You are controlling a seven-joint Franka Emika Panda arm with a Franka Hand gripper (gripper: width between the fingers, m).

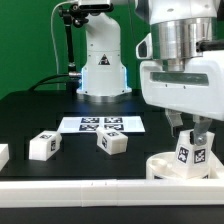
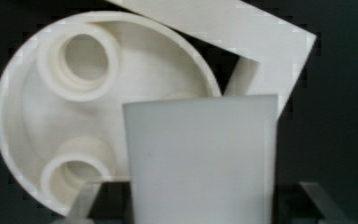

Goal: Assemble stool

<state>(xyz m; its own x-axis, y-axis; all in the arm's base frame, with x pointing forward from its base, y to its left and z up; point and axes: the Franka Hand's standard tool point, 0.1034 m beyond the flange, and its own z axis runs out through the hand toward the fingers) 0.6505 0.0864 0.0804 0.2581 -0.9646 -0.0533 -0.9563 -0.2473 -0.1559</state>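
White plastic crowds the wrist view, and much of it is hard to read. The held leg (image 2: 202, 140) blocks the middle. Only dark slivers of the fingers (image 2: 101, 200) show beside its lower end. An angled white piece (image 2: 229, 35) beyond it cannot be identified. The seat (image 2: 43, 110) is cut off at the frame edge, with two round sockets (image 2: 83, 52) showing in its face.

In the exterior view the arm's upper part runs out of frame. A cropped block (image 1: 3, 155) sits at the exterior view's left edge. The seat (image 1: 162, 166) is partly hidden by the held leg and by the rim bar (image 1: 90, 190) along the near edge.

The counter (image 1: 40, 110) is black and matte. The marker board (image 1: 102, 124) lies flat near its middle. Nearer than the board are the left leg (image 1: 42, 145) and the middle leg (image 1: 112, 142), well apart and both tilted. The arm base (image 1: 100, 65) stands at the far side, against a deep green wall.

The pincer (image 1: 190, 138) is closed on the held leg (image 1: 191, 153) at the near part of the exterior view's right. This leg is upright, its tags face the camera, and it hangs directly over the seat. Whether its lower end touches the seat cannot be told.
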